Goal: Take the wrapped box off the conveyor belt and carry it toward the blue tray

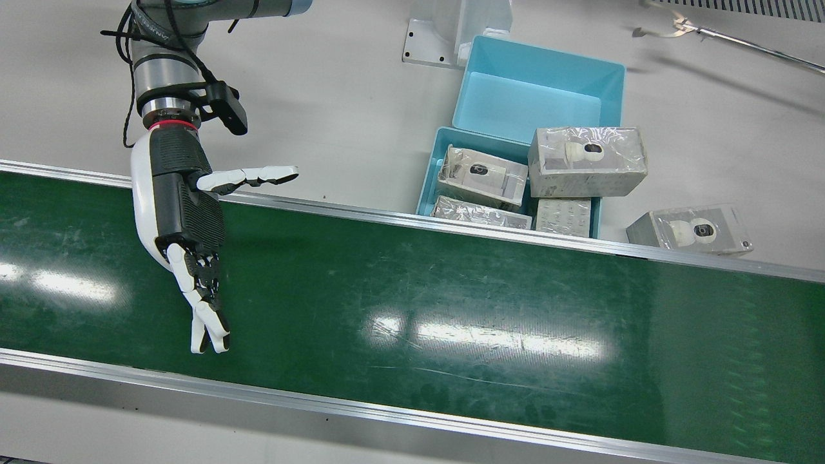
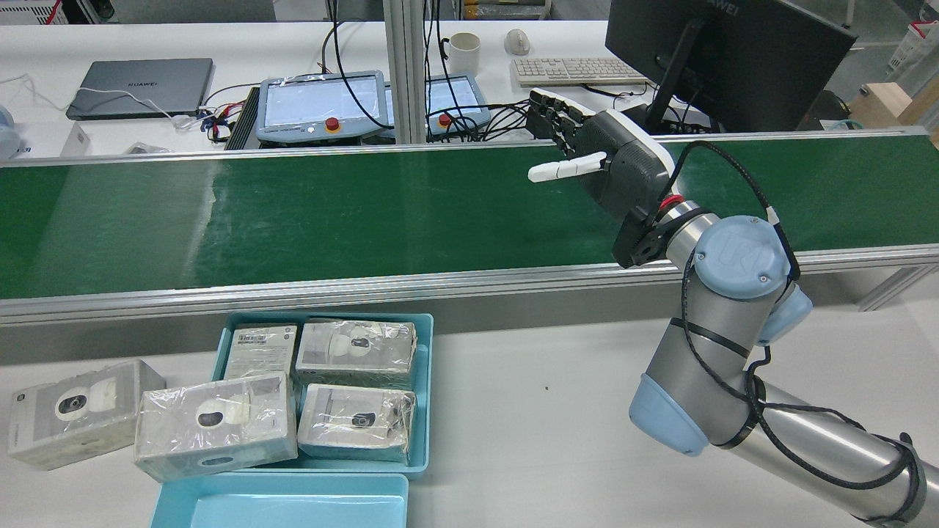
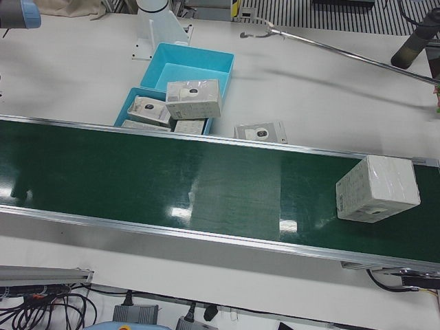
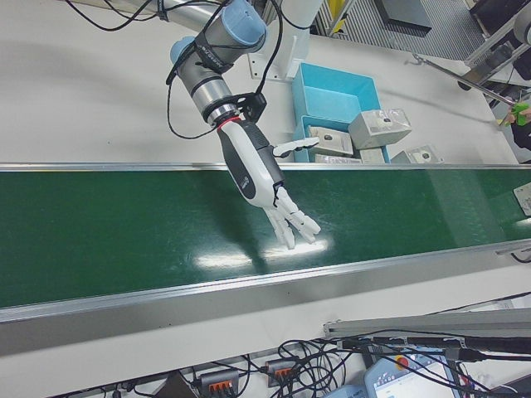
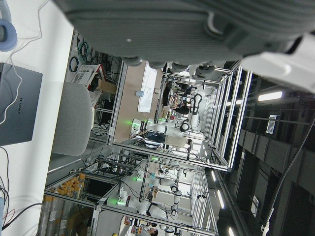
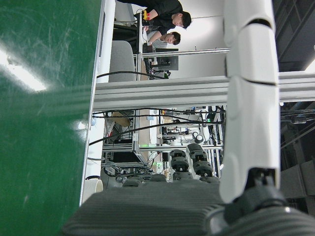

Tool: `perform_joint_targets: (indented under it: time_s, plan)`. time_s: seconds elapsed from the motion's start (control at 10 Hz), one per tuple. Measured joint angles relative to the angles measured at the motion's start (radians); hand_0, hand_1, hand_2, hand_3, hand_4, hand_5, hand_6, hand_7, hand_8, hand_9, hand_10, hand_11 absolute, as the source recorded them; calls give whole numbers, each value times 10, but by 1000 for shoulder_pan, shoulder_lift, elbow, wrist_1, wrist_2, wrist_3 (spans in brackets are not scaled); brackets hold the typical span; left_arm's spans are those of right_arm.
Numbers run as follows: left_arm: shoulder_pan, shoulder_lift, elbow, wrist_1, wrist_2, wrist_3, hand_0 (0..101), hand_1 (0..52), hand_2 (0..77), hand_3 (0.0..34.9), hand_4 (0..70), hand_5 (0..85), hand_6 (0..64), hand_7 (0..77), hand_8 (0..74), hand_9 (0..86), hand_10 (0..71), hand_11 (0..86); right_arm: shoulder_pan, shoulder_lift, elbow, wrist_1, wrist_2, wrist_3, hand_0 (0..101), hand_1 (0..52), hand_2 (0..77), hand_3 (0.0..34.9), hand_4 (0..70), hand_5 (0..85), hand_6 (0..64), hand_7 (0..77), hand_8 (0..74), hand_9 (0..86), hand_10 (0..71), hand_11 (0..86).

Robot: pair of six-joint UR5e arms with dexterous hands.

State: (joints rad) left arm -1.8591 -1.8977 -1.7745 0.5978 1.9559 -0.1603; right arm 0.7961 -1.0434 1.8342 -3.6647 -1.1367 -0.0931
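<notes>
Green belt (image 1: 412, 290) carries the wrapped box (image 3: 377, 188) in; I hold my empty, spread right hand (image 1: 184, 225) low, thumb wide, waiting.

One wrapped box (image 3: 377, 187) rides the green conveyor belt (image 1: 412, 303). Four wrapped camera boxes (image 2: 356, 352) sit in one blue tray (image 2: 428, 396), and a fifth (image 2: 77, 412) lies on the table just beside it. A second blue tray (image 1: 535, 90) holds nothing.
</notes>
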Motion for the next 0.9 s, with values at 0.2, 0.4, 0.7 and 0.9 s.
perform_joint_targets:
  time_s: [0.2, 0.4, 0.7, 0.9]
  plan:
    - [0, 0, 0, 0, 0, 0, 0, 0, 5, 0, 0, 11, 5, 5, 5, 0, 5, 5, -3, 0, 0, 0, 0, 0, 487, 169, 76, 0, 65, 115, 11, 5, 0, 11, 0, 5]
    - [0, 0, 0, 0, 0, 0, 0, 0, 11, 0, 0, 11, 5, 5, 5, 0, 5, 5, -8, 0, -2, 0, 0, 0, 487, 169, 76, 0, 65, 120, 11, 16, 0, 11, 0, 5]
    - [0, 0, 0, 0, 0, 0, 0, 0, 5, 0, 0, 11, 5, 5, 5, 0, 5, 5, -12, 0, -10, 13, 0, 0, 487, 158, 87, 0, 65, 120, 11, 16, 0, 16, 0, 5]
    - [0, 0, 0, 0, 0, 0, 0, 0, 5, 0, 0, 11, 5, 5, 5, 0, 5, 5, -11, -1, -23, 32, -1, 5, 486, 158, 87, 0, 65, 120, 16, 16, 0, 22, 0, 5]
